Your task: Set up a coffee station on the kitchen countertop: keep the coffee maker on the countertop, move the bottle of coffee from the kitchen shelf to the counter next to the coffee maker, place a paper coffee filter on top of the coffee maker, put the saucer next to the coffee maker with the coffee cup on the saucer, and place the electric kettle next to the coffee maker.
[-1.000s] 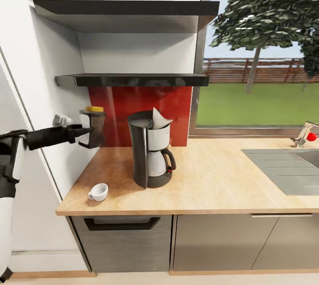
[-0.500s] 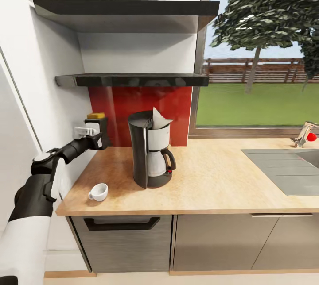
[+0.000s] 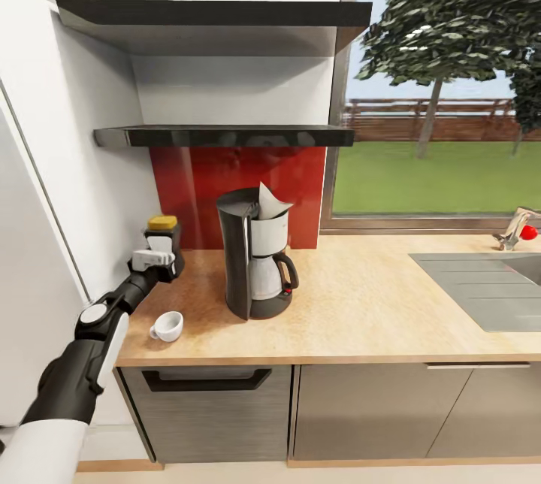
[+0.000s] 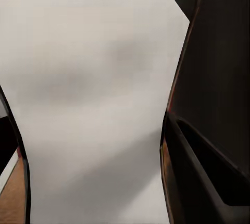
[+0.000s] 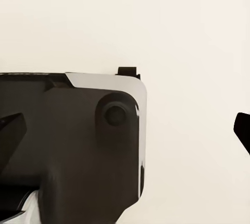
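On countertop (image 3: 361, 304): one coffee maker (image 3: 254, 255), one coffee cup (image 3: 167, 326).

Bright, even daylight enters from the window (image 3: 443, 86) right of the coffee maker (image 3: 255, 255). The glossy kitchen shelf (image 3: 225, 136) above it carries soft reflections; shadows are faint. Both wrist views are blurred at close range. Render sharp overall.
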Controlling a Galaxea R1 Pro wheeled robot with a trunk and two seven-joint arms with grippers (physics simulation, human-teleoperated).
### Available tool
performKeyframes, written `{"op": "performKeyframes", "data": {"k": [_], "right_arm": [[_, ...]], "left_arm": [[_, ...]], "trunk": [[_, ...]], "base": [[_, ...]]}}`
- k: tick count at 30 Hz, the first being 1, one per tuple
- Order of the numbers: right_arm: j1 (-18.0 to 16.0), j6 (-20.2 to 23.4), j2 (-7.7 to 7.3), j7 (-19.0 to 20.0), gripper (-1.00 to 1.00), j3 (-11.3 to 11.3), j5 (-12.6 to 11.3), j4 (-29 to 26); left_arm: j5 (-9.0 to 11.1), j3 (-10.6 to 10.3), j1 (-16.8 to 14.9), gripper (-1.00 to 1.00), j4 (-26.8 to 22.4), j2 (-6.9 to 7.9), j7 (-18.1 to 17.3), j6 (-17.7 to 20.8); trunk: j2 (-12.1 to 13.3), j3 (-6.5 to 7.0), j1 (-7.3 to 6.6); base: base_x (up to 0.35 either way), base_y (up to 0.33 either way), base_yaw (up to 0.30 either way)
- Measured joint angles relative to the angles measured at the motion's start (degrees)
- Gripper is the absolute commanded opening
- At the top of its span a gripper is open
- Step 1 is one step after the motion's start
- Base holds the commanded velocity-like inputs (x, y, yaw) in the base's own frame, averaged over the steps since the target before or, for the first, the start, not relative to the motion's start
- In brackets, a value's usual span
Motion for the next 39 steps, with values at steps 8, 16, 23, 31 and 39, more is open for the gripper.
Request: {"op": "performKeyframes", "data": {"k": [8, 16, 23, 31, 39], "right_arm": [[0.0, 0.1, -0.06, 0.0, 1.0, 0.0, 0.0, 0.1], [0.0, 0.1, -0.1, 0.1, 1.0, 0.0, 0.0, 0.0], [0.0, 0.2, -0.09, 0.0, 1.0, 0.0, 0.0, 0.0], [0.0, 0.2, -0.09, 0.0, 1.0, 0.0, 0.0, 0.0], [0.0, 0.2, -0.09, 0.0, 1.0, 0.0, 0.0, 0.0]], "left_arm": [[0.0, -1.9, 1.9, -1.0, 0.1, -0.15, 2.8, -0.8], [0.1, -1.9, 2.6, -1.0, 0.1, -0.11, 3.0, -0.8], [0.1, -1.9, 2.9, -1.0, 0.1, -0.1, 3.0, -0.8], [0.0, -2.0, 3.7, -1.0, 0.9, -0.13, 3.0, -0.8], [0.1, -2.0, 4.5, -1.0, 2.5, -0.19, 2.9, -0.8]], "trunk": [[0.0, 0.0, 0.0], [0.0, 0.0, -0.03], [0.0, 0.0, -0.01], [0.0, 0.0, -0.02], [0.0, 0.0, 0.0]], "base": [[0.0, 0.0, 0.0], [0.114, 0.0, -0.132], [0.223, 0.0, -0.059], [0.074, 0.0, -0.002], [0.116, 0.0, 0.0]]}}
